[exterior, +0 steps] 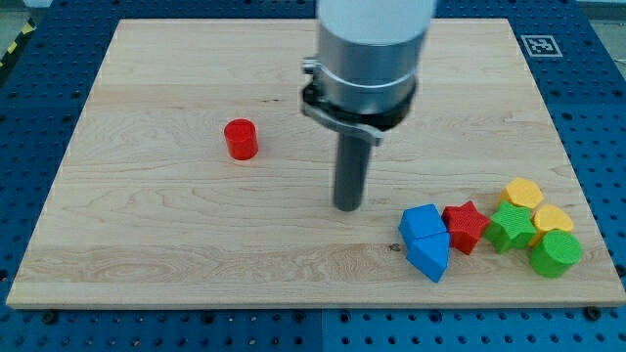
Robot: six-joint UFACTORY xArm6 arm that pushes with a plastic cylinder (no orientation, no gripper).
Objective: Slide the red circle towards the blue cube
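The red circle (241,139) is a small red cylinder standing alone left of the board's middle. The blue cube (423,221) sits at the lower right, touching a second blue block (430,256) just below it. My tip (347,206) rests on the board between them, about a hand's width right of and below the red circle and a short way left of the blue cube. It touches neither block.
A red star (467,227) sits right of the blue cube. Beyond it cluster a green star (511,228), a green cylinder (555,253) and two yellow blocks (523,194) (553,219). The wooden board (147,244) ends near them on the right.
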